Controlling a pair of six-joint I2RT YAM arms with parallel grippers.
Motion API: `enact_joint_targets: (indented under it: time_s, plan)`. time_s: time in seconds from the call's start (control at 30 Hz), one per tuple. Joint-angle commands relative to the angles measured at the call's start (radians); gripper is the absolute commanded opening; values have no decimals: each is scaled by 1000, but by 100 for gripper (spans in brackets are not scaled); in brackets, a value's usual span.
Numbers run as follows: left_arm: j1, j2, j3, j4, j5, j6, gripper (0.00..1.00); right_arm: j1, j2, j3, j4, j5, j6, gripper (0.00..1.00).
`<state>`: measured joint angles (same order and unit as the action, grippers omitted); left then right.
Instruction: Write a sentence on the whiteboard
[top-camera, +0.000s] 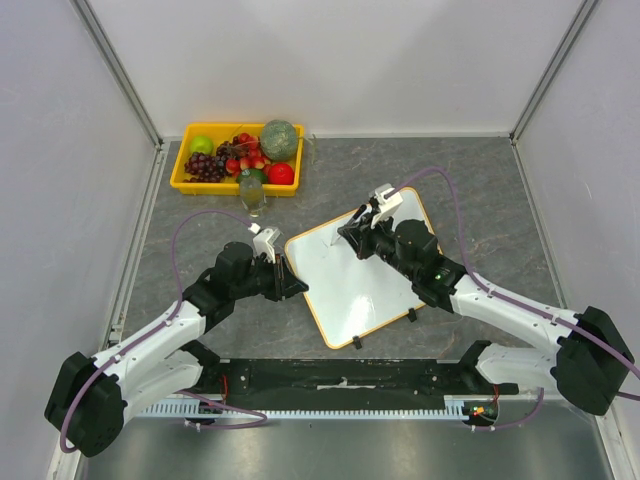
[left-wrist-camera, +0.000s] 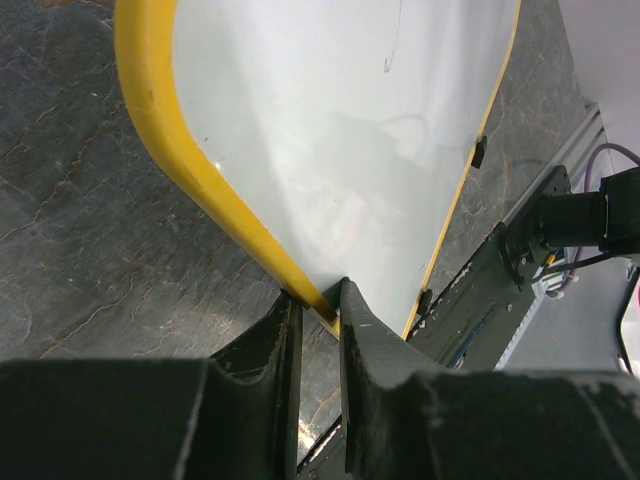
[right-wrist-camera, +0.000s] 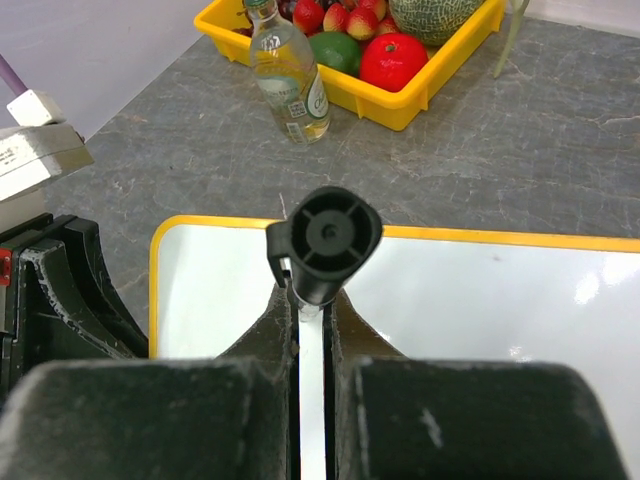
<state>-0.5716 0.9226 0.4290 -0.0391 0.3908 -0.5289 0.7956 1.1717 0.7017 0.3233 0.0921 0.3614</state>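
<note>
The whiteboard (top-camera: 355, 280) lies tilted on the table, white with a yellow frame and two black clips (left-wrist-camera: 478, 152) on one edge. My left gripper (top-camera: 292, 287) (left-wrist-camera: 318, 292) is shut on the board's yellow frame at its left edge. My right gripper (top-camera: 352, 237) (right-wrist-camera: 312, 300) hovers over the board's far corner, shut on a black-capped marker (right-wrist-camera: 325, 240) that stands upright between the fingers. Its tip points down at the white surface. Of the sentence, only one short thin dark stroke (left-wrist-camera: 388, 60) shows on the white surface (right-wrist-camera: 480, 300).
A yellow fruit tray (top-camera: 180, 180) (right-wrist-camera: 400, 105) stands at the back left. A small clear bottle (top-camera: 253, 195) (right-wrist-camera: 288, 80) is upright just in front of it. White walls close in the table on three sides.
</note>
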Motion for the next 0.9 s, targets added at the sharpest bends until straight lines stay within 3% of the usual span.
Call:
enact_joint_targets:
  time_s: [0.0,0.4,0.87]
  plan:
    - [7,5,-16,-51,-78,87,2,-2,14,-31,-82,-9,-35,0]
    - [9,7,-19,-48,-81,87,2,-2,-24,-68,-130,78,-42,0]
    - [9,7,-19,-53,-79,87,2,-2,-1,-22,-44,190,-36,0]
